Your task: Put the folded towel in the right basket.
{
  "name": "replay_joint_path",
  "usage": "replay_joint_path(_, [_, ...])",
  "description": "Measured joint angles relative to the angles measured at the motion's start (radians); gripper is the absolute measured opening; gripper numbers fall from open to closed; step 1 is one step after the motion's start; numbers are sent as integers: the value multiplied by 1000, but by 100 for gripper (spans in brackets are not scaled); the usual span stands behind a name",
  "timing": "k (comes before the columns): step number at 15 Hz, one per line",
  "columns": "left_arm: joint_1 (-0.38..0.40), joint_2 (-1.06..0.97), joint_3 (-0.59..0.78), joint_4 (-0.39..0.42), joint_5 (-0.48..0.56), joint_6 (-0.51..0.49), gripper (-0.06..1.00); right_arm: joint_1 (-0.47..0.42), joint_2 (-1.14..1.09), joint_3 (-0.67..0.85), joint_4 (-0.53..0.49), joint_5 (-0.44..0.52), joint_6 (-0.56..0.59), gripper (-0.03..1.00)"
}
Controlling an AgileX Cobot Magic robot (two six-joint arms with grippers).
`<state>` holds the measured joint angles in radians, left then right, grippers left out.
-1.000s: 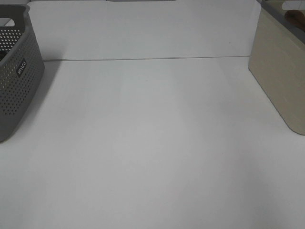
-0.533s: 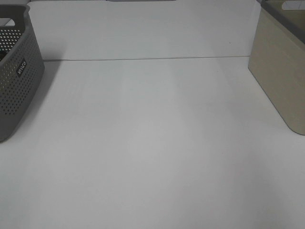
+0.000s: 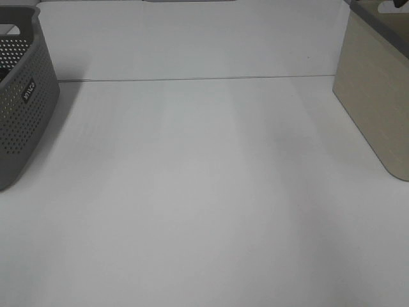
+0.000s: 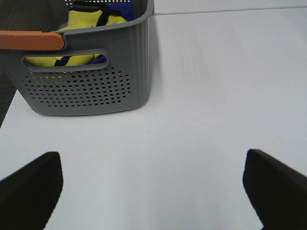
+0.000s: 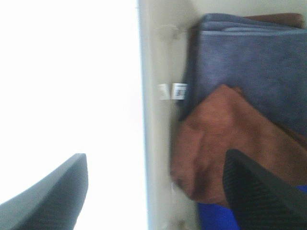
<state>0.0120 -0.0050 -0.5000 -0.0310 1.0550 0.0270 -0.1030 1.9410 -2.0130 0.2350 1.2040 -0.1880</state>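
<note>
In the right wrist view the beige right basket holds a brown towel lying on a folded grey-blue towel, with a bright blue cloth beside them. My right gripper is open and empty above the basket's rim, one finger over the table and one over the towels. In the exterior high view the right basket shows at the right edge, its inside hidden. My left gripper is open and empty over the table near the grey basket.
The grey perforated basket stands at the left edge and holds yellow and blue cloths. It has an orange handle. A white table lies between the two baskets. Only the dark tip of my right gripper shows in the exterior high view.
A brown patch that showed above the right basket's rim a second ago is gone from the exterior high view. Both baskets have stayed in place.
</note>
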Motion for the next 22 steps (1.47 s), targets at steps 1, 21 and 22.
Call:
replay_joint_path(1, [0, 0, 0, 0, 0, 0, 97, 27, -16, 0, 0, 9, 6, 73])
replay_joint_path(21, [0, 0, 0, 0, 0, 0, 97, 93, -1096, 1376, -71, 8, 86, 73])
replay_joint_path(22, [0, 0, 0, 0, 0, 0, 97, 93, -1179, 1423, -82, -13, 86, 73])
